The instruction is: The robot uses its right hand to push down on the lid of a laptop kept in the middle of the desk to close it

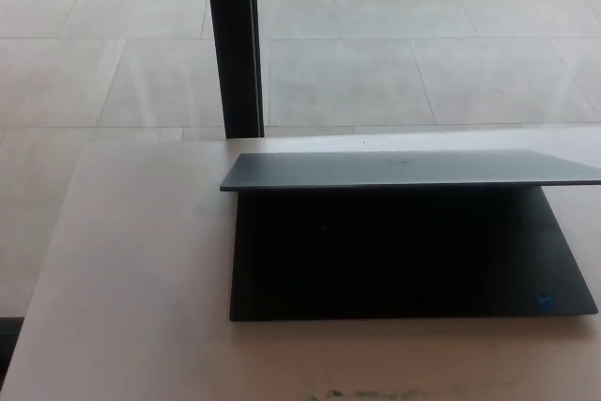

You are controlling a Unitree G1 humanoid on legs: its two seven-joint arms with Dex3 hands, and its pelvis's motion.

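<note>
A dark laptop [404,260] sits on the pale desk [131,269], right of the middle of the head view. Its grey lid [404,169] is tilted far forward and hangs low over the black keyboard deck, with a gap still between lid and base. The deck under the lid lies in shadow, and a small blue sticker [543,302] shows at its front right corner. Neither of my hands appears in the picture.
Behind the desk's far edge stands a black vertical post [235,44] against a light tiled floor [423,44]. The desk's left edge runs diagonally down to the lower left corner, where a dark patch [7,345] shows.
</note>
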